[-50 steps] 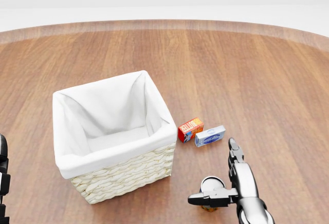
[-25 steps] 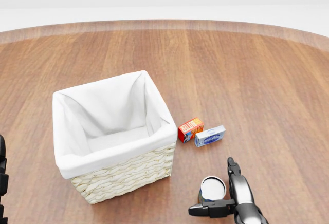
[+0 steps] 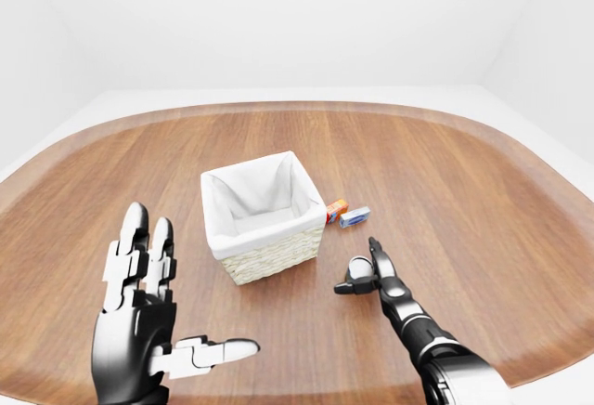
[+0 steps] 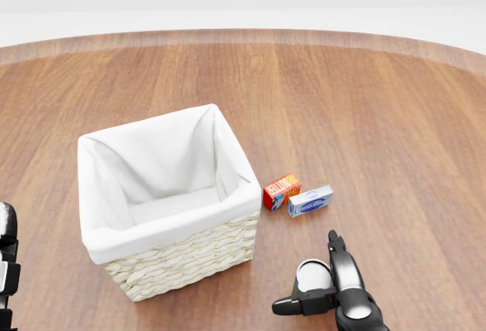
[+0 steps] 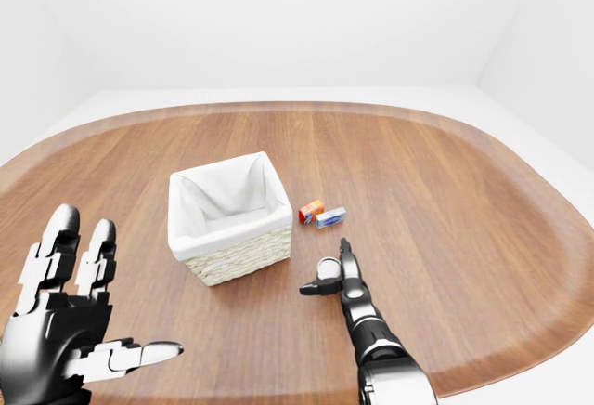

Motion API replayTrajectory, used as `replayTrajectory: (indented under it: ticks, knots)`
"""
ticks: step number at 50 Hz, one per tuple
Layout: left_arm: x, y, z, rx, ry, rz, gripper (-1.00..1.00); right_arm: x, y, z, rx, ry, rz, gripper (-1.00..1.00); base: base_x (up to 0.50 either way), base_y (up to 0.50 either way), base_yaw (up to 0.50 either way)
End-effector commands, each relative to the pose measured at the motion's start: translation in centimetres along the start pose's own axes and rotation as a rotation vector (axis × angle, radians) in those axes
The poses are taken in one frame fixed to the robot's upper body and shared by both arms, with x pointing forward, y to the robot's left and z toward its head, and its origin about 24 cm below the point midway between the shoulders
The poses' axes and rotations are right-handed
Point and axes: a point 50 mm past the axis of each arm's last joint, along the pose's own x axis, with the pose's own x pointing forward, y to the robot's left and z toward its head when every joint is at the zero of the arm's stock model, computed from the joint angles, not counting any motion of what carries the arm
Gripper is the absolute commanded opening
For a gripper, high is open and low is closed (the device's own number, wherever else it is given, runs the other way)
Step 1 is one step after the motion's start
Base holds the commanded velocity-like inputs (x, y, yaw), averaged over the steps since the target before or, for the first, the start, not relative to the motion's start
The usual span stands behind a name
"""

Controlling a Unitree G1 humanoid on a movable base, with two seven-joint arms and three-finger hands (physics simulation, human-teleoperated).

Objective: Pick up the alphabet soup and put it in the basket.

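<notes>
The alphabet soup can [image 4: 312,273] stands upright on the wooden table, at the bottom of the head view and right of the basket [image 4: 182,253]. The basket is woven with a white cloth liner, and nothing shows inside it. My right hand [image 4: 305,273] is open, with its thumb left of and below the can and a finger [image 4: 335,249] along the can's right side. My left hand [image 3: 181,301] is open with fingers spread. It is raised at the lower left of the left-eye view, well away from the basket.
A small red box [image 4: 281,190] and a blue-and-white box [image 4: 310,201] lie side by side just right of the basket and above the can. The round wooden table's edge [image 3: 278,108] curves along the top. A white floor and walls lie beyond.
My right hand has drawn down the head view and shifted left, so its finger and thumb now stand closer about the can. The can and basket have not moved.
</notes>
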Motion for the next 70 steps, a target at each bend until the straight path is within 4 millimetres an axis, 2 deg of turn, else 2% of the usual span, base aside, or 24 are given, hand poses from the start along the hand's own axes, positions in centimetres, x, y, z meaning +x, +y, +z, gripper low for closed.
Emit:
replayTrajectory:
  ticks: [1, 39, 40, 41, 42, 43, 70]
  knots:
    - [-0.24, -0.25, -0.1, -0.002, 0.018, -0.014, 1.0, -0.34, -1.4, -2.87, -0.012, 0.135, -0.088, 1.0, 0.0, 0.0, 0.0]
    - [-0.41, -0.25, 0.1, -0.005, 0.019, -0.013, 1.0, -0.53, -1.54, -3.18, -0.098, 0.133, -0.17, 1.0, 0.0, 0.0, 0.0]
    - [-0.41, -0.25, 0.11, -0.005, 0.019, -0.013, 1.0, -0.53, -1.54, -3.18, -0.098, 0.133, -0.172, 0.68, 0.0, 0.0, 0.0]
    - [-0.4, -0.24, 0.11, -0.005, 0.019, -0.013, 1.0, -0.53, -1.55, -3.17, -0.098, 0.133, -0.174, 0.02, 0.0, 0.0, 0.0]
    - [-0.4, -0.24, 0.1, -0.005, 0.019, -0.013, 1.0, -0.53, -1.57, -3.15, -0.096, 0.132, -0.177, -0.81, 0.0, 0.0, 0.0]
    - [-0.41, -0.24, 0.12, -0.005, 0.018, -0.013, 1.0, -0.53, -1.57, -3.16, -0.096, 0.132, -0.175, -1.0, 0.0, 0.0, 0.0]
    - [-0.29, -0.16, 0.19, -0.006, 0.01, -0.011, 1.0, -0.5, -1.57, -3.08, -0.095, 0.129, -0.174, -1.0, 0.0, 0.0, 0.0]
